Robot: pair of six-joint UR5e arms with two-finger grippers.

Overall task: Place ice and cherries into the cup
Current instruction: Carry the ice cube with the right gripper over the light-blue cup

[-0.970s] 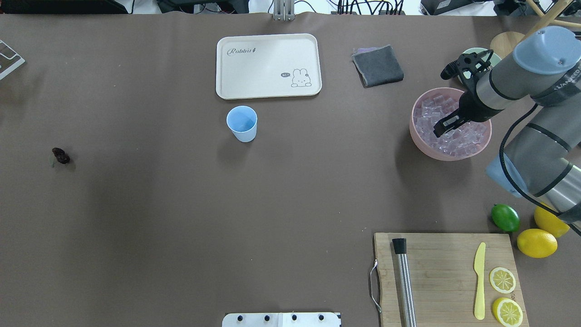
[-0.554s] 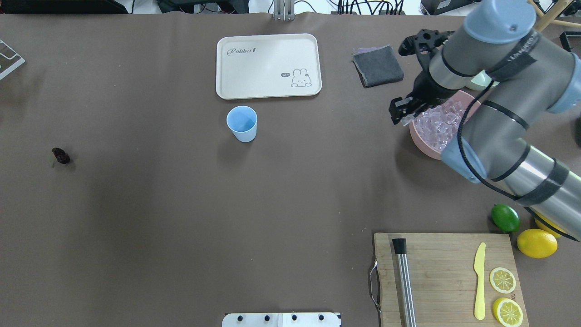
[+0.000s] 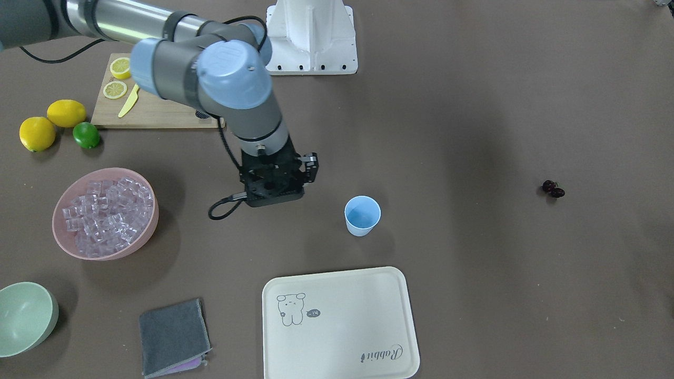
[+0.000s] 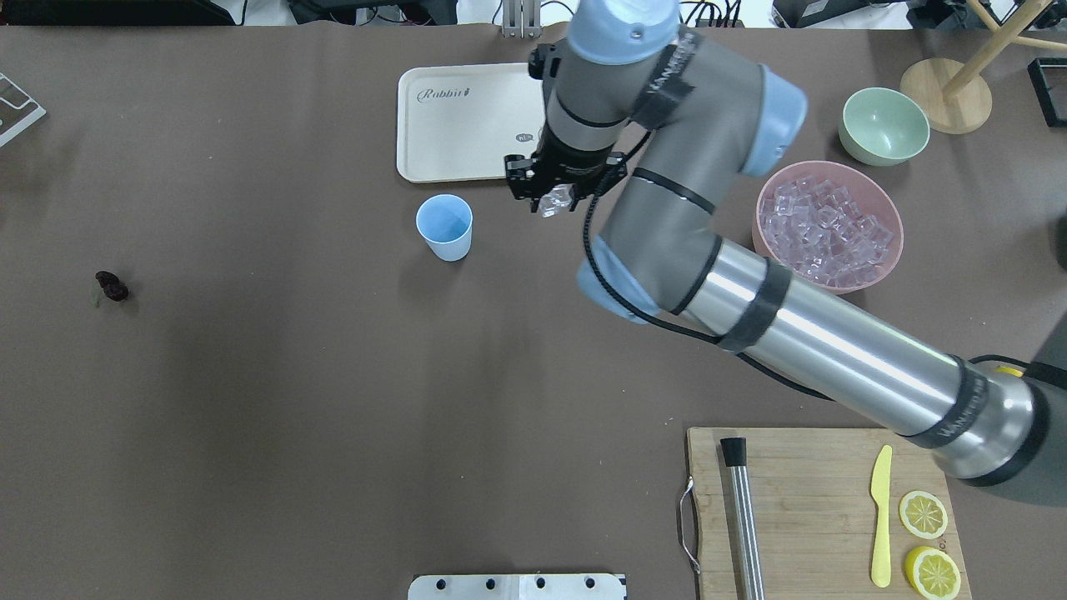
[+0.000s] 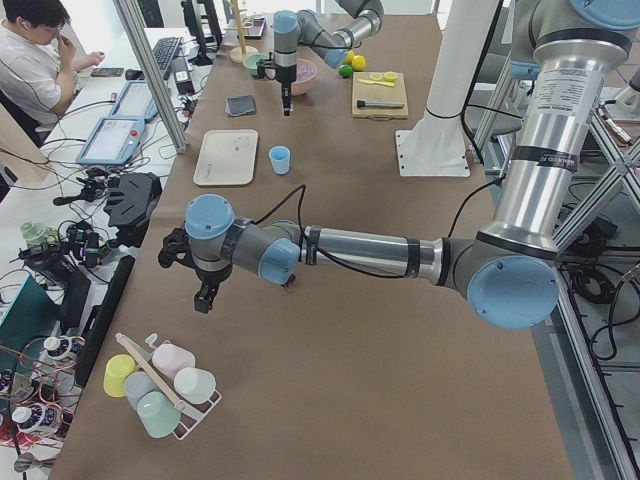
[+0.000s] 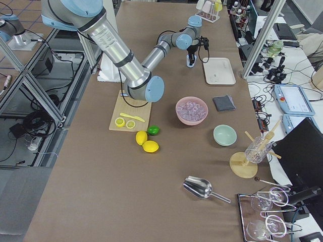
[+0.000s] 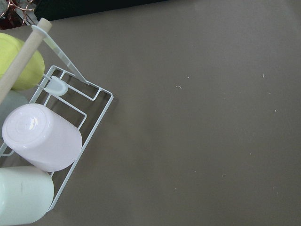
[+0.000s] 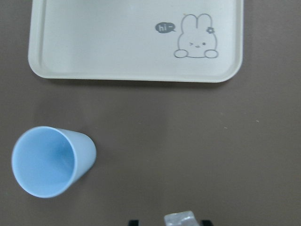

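My right gripper point(image 4: 553, 200) is shut on one clear ice cube point(image 4: 556, 199) and holds it above the table, right of the light-blue cup point(image 4: 444, 227). The cup stands upright and looks empty. In the right wrist view the cup point(image 8: 47, 162) is at lower left and the ice cube point(image 8: 181, 219) sits between the fingers at the bottom edge. The pink bowl point(image 4: 890, 250) full of ice point(image 4: 825, 221) stands far to the right. The dark cherries point(image 4: 111, 286) lie at the table's far left. My left gripper point(image 5: 205, 296) shows only in the exterior left view, so I cannot tell its state.
A cream rabbit tray point(image 4: 463, 121) lies just behind the cup. A pale green bowl point(image 4: 884, 125) stands beyond the pink bowl. A grey cloth point(image 3: 174, 337), a lime point(image 3: 86, 135), lemons and a cutting board point(image 4: 821, 508) are on the right side. A cup rack point(image 7: 89, 117) lies under the left wrist.
My right arm has lifted out of the pink bowl and swung left across the table with an ice cube, ending near the cup. The cup and cherries have not moved.
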